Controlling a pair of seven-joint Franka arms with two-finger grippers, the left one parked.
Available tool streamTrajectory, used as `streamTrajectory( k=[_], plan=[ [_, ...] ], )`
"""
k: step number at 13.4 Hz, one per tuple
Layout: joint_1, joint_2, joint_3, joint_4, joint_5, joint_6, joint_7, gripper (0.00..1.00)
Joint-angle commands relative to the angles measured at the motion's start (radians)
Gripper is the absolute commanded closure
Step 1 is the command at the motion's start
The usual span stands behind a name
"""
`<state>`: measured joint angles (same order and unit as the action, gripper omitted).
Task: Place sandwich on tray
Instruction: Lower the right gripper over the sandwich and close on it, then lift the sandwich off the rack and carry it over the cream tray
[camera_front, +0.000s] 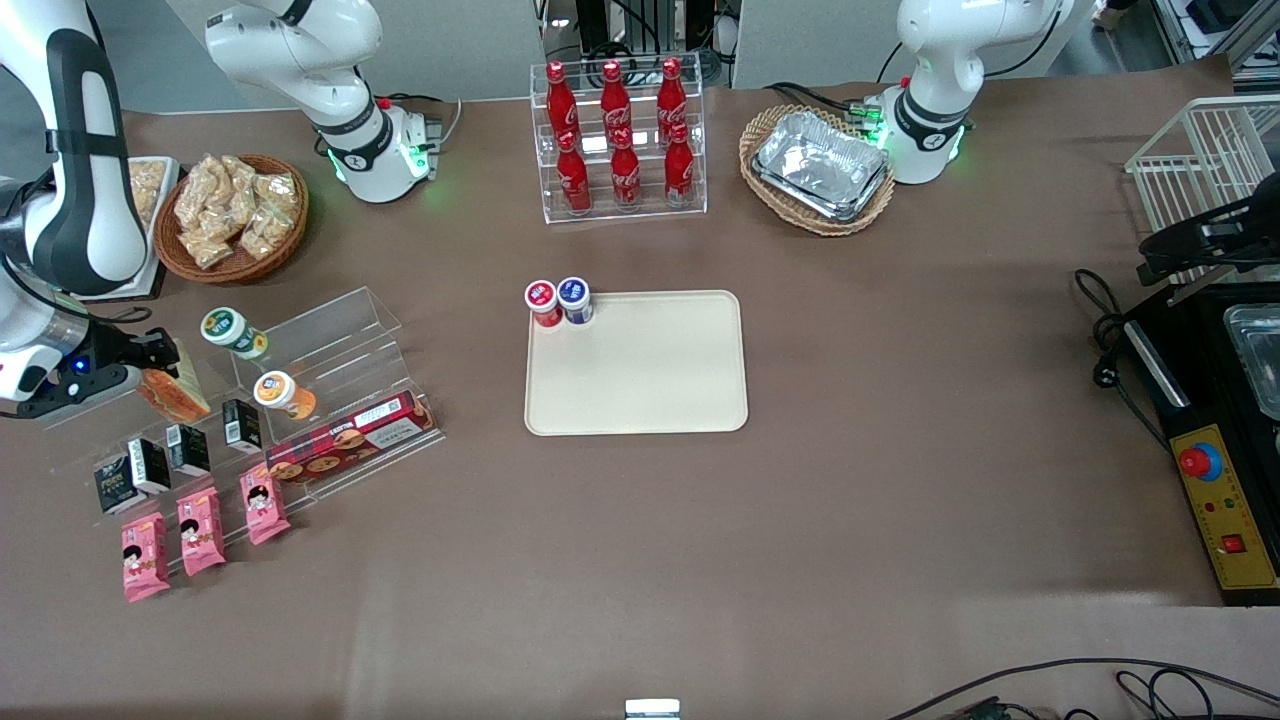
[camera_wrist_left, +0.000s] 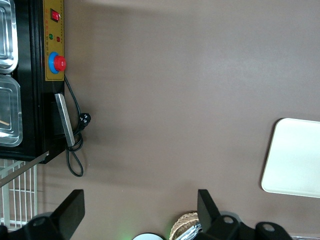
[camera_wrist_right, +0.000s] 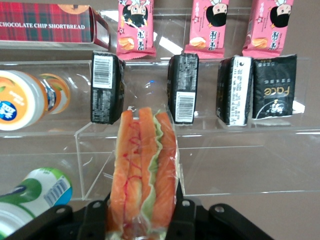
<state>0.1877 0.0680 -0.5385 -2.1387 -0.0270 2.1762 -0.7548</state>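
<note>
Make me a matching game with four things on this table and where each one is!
Things:
1. sandwich
2. two little cups
3. cola bottles
4. foil trays

Places:
A. in a wicker basket
B. on a corner of the tray
C. held in the gripper, above the clear snack shelf
D. in a clear rack

Pairs: 1-C, 2-B, 3-D, 4-A
</note>
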Motion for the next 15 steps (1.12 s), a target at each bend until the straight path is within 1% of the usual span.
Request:
streamTrajectory(
  k=[1, 4, 6, 7, 8, 9, 12, 15],
  plan=[
    [0.004, 0.001, 0.003, 0.08, -0.019, -0.057, -0.031, 0.64],
    [0.05, 0.004, 0.012, 0.247, -0.008, -0.263, -0.031, 0.64],
    [0.11, 0.003, 0.015, 0.34, -0.001, -0.367, -0.02, 0.64],
    [0.148, 0.004, 0.017, 0.388, 0.01, -0.419, -0.021, 0.63],
    [0.179, 0.004, 0.037, 0.411, 0.041, -0.439, -0.02, 0.63],
    [0.206, 0.001, 0.07, 0.43, 0.068, -0.444, -0.017, 0.63],
    [0.217, 0.024, 0.214, 0.49, 0.073, -0.467, 0.059, 0.63],
    [0.219, 0.074, 0.394, 0.529, 0.07, -0.467, 0.13, 0.63]
  ],
)
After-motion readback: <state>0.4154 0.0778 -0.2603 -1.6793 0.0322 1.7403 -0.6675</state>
